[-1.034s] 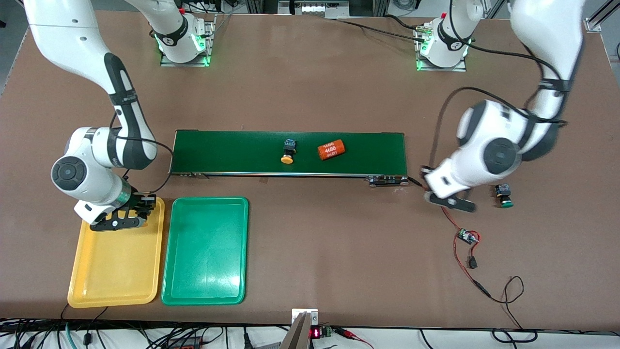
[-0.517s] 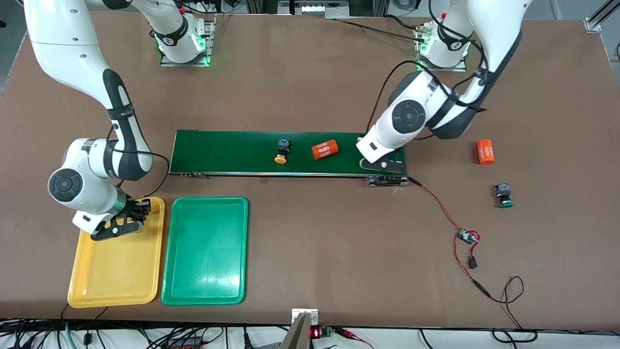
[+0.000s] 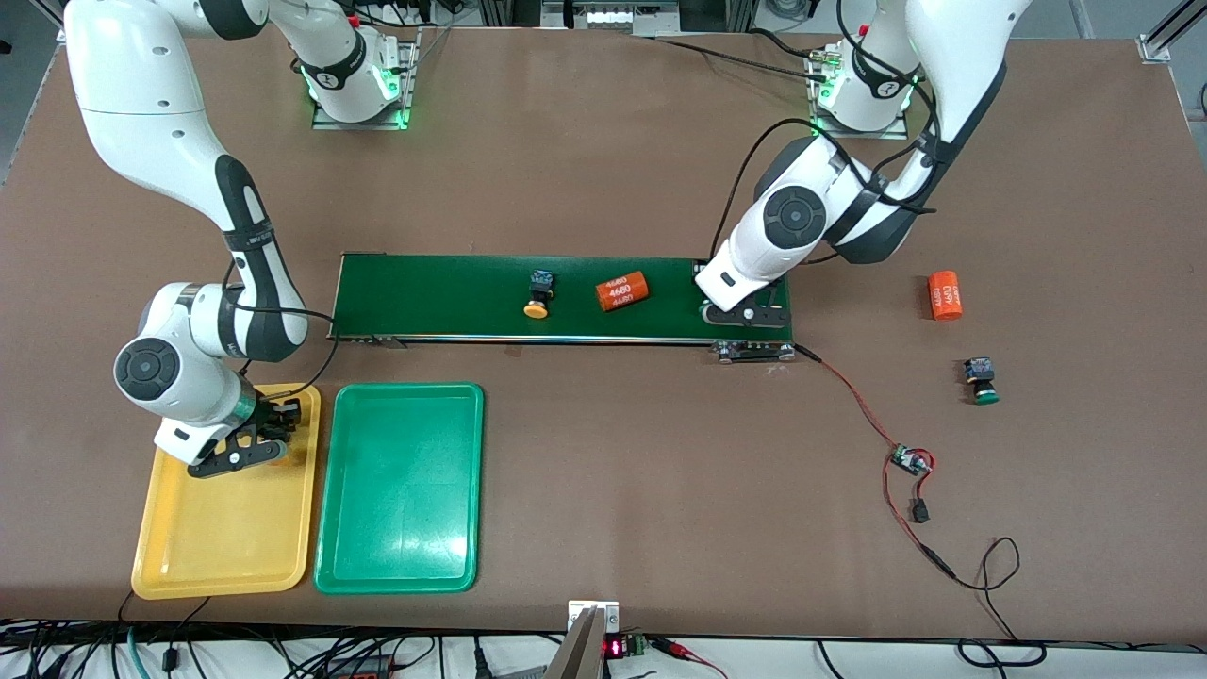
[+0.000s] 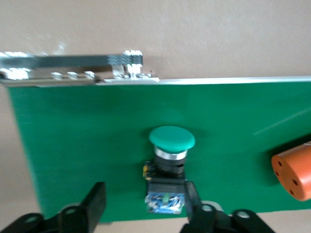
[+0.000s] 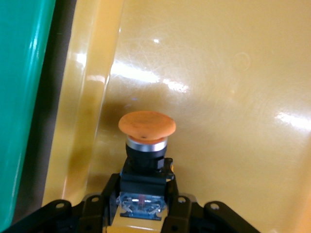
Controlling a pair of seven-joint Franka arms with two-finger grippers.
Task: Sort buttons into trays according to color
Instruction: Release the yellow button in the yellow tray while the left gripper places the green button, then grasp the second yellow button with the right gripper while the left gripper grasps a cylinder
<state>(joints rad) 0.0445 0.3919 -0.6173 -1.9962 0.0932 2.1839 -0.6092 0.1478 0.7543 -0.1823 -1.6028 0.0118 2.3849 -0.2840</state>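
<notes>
The yellow tray (image 3: 222, 528) and the green tray (image 3: 401, 490) lie side by side at the edge of the table nearest the front camera, toward the right arm's end; both are shallow, glossy and round-cornered. The right gripper (image 3: 247, 443) is low over the yellow tray's farther end. In the right wrist view its fingers (image 5: 99, 206) press on the black-and-blue body of an orange-capped button (image 5: 146, 145), whose round cap points out over the tray floor beside the tray's wall.

Toward the left arm's end, a green-capped button (image 3: 983, 381) lies on its side on the bare table, cap toward the camera, near a small circuit board (image 3: 910, 460) on red wires. A little farther from the camera lies an orange cylinder (image 3: 944, 295).

Level with that cylinder runs the dark-green conveyor belt (image 3: 453, 297). On it lie a second orange-capped button (image 3: 538, 294) and, beside it, another orange cylinder (image 3: 621, 290) marked 4680. The left gripper (image 3: 745, 316) is at the belt's end; in the left wrist view its fingers (image 4: 95, 206) stand spread, with another green-capped button (image 4: 170, 167) lying on the belt between them, one finger just beside its blue base.
</notes>
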